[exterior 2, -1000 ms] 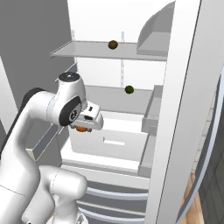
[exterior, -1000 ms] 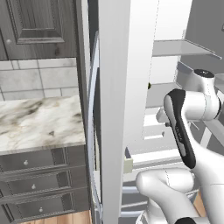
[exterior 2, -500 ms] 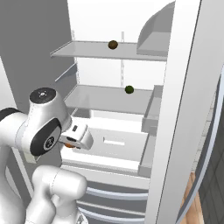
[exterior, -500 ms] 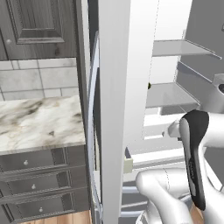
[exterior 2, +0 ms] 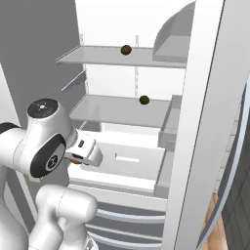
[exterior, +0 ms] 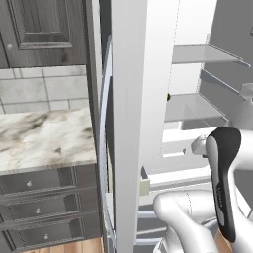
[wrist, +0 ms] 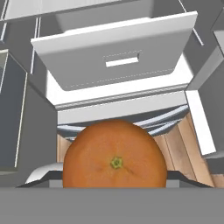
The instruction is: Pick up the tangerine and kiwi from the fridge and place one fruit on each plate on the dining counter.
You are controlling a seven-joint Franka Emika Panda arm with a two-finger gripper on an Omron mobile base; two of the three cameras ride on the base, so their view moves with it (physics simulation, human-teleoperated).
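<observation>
My gripper [exterior 2: 82,157] is shut on the tangerine [wrist: 114,162], an orange ball that fills the lower middle of the hand view. A sliver of the tangerine [exterior 2: 74,160] peeks out beside the hand, in front of the open fridge [exterior 2: 146,122]. Inside, a small olive-brown ball [exterior 2: 126,49] sits on the top shelf and a dark green ball [exterior 2: 144,99] on the middle shelf. I cannot tell which of the two is the kiwi. The plates and the dining counter are out of view.
A white drawer [wrist: 113,50] stands pulled out low in the fridge. The thick fridge door [exterior: 128,123] rises between the arm and a marble-topped counter [exterior: 44,138] with dark drawers by the wall. Wooden floor [wrist: 179,144] lies below the hand.
The arm has drawn back and down to the left, out of the fridge, carrying the tangerine. The two dark balls have stayed on their shelves.
</observation>
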